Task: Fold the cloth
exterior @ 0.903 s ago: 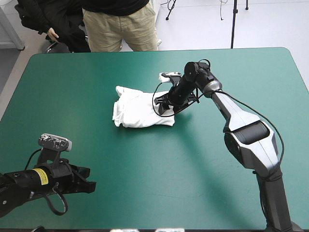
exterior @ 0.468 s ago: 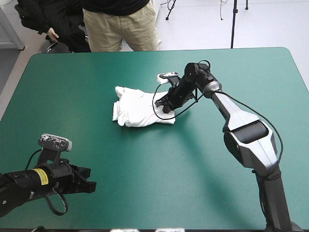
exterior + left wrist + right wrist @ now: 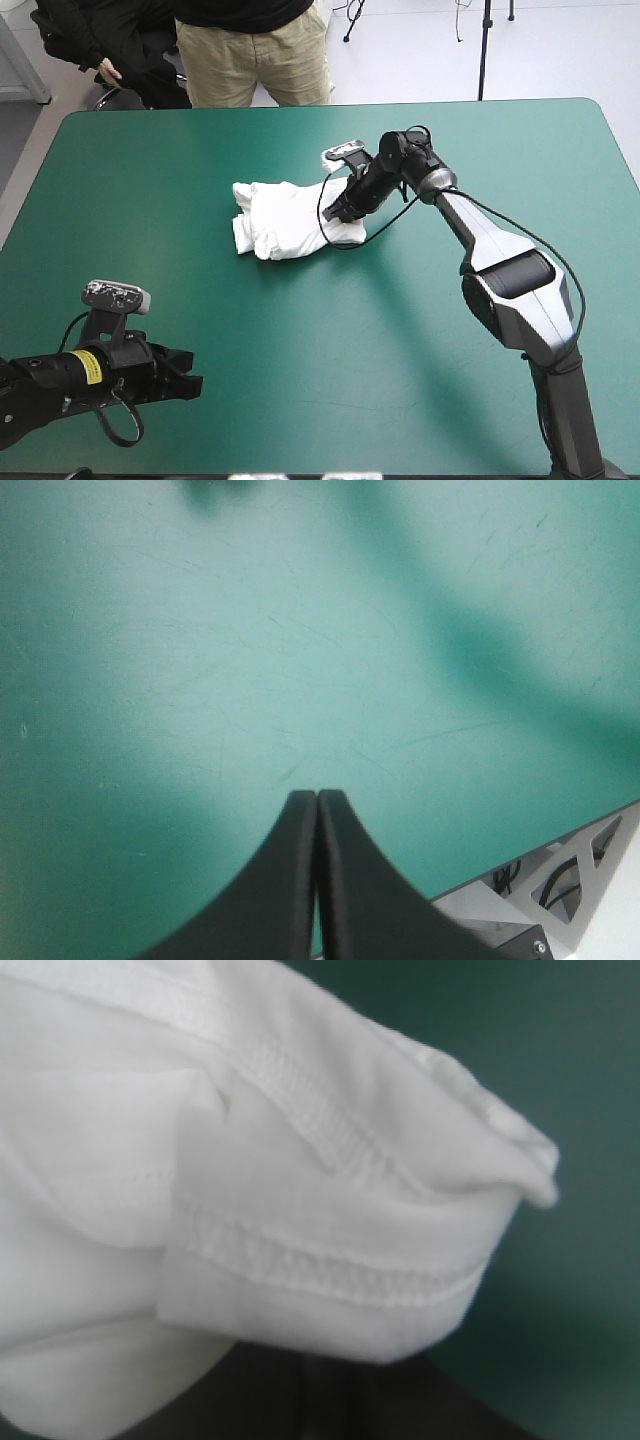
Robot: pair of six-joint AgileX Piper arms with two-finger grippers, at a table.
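Note:
The white T-shirt (image 3: 280, 220) lies as a crumpled heap a little beyond the table's middle. My right gripper (image 3: 338, 212) is at the heap's right edge, shut on the T-shirt, and that edge is raised a little off the teal-green cover. In the right wrist view the T-shirt (image 3: 300, 1190) shows stitched hems and folds draped over my right gripper (image 3: 330, 1380), whose black fingers are mostly hidden beneath it. My left gripper (image 3: 190, 385) hovers well above the table's front left, far from the shirt. Its fingers (image 3: 317, 810) are shut in one pointed arch over bare cover.
The teal-green cover (image 3: 420, 380) surrounds the heap on all sides. In the left wrist view the table's edge (image 3: 530, 865) runs just beside my left gripper, with a metal frame below it.
My right gripper has shut on the T-shirt's right edge and shifted slightly; the heap has kept much the same outline. The left arm has barely moved.

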